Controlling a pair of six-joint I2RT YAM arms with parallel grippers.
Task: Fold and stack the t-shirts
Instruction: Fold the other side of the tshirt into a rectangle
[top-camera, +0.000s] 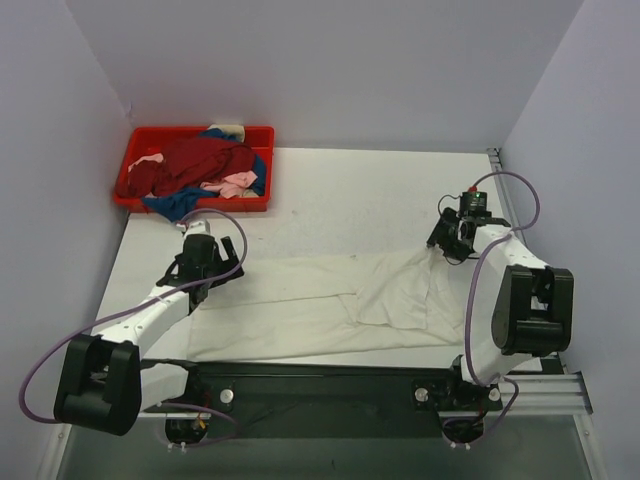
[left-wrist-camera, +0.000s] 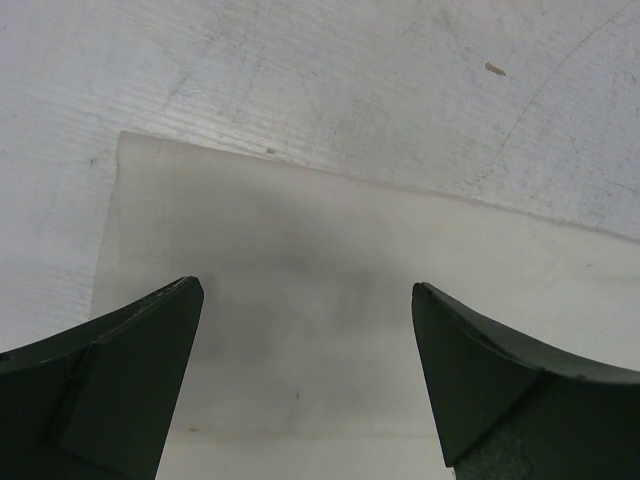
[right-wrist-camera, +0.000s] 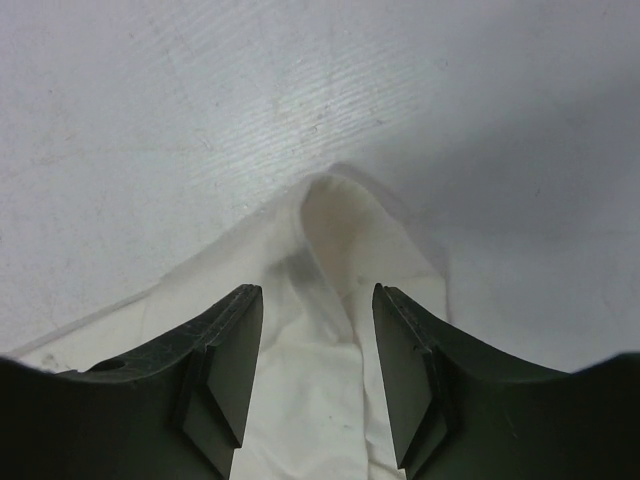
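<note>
Left gripper (left-wrist-camera: 305, 300): jaws spread wide with nothing between them, poised over the cream-white t-shirt (top-camera: 320, 310). In the left wrist view both fingers sit low in the frame. The cloth lies flat beneath them, and one of its square corners shows at the upper left against the white table (top-camera: 360, 190). Whether the fingertips touch the fabric cannot be determined. Right gripper (right-wrist-camera: 317, 300): jaws parted to a moderate gap, not clamped on anything visible. In the right wrist view the fingers straddle a rumpled ridge of the same shirt, which rises to a soft peak just beyond the tips at frame centre. In the overhead view the cream-white garment is spread across the lower middle of the table. It runs from beside the left gripper at centre left to the right gripper at centre right, and a creased, partly doubled section lies right of centre. A red tray (top-camera: 170, 131) stands in the upper left of the frame at the table's far corner. It holds the dark red t-shirt (top-camera: 200, 160) heaped on top, the blue t-shirt (top-camera: 175, 203) showing at the lower edge and the pale pink t-shirt (top-camera: 238, 183) at the right side, all unfolded.
</note>
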